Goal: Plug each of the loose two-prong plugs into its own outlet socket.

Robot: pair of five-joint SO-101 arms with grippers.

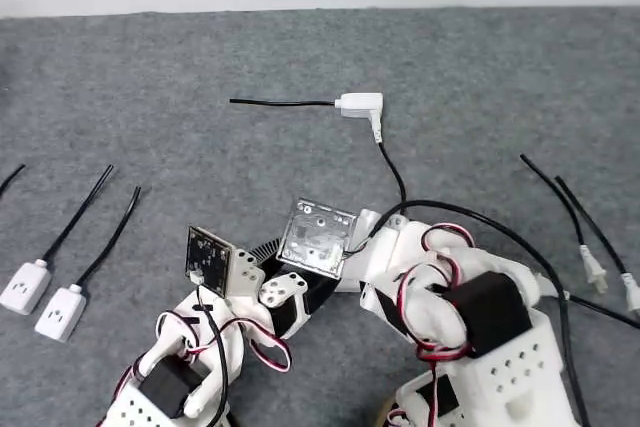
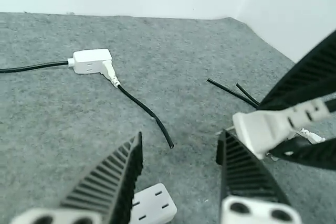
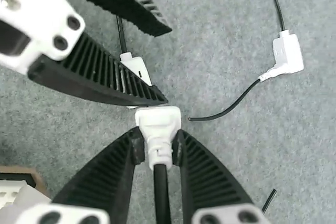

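Holding a plug tight, your right gripper hangs beside the socket on the mat. Your left gripper is half open above it, gripping nothing. Pinch it, then push the plug in.

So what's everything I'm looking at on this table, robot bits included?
joined plug and socket: one pair, white, black cords, far middle.
free sockets: two, white, left side.
third socket: one, white, on the mat below the left gripper.
free plugs: two, white, right side.
held plug: one, white, in the right gripper.
mat: one, grey, under everything.
left gripper: black fingers, open.
right gripper: black fingers, shut on the held plug.
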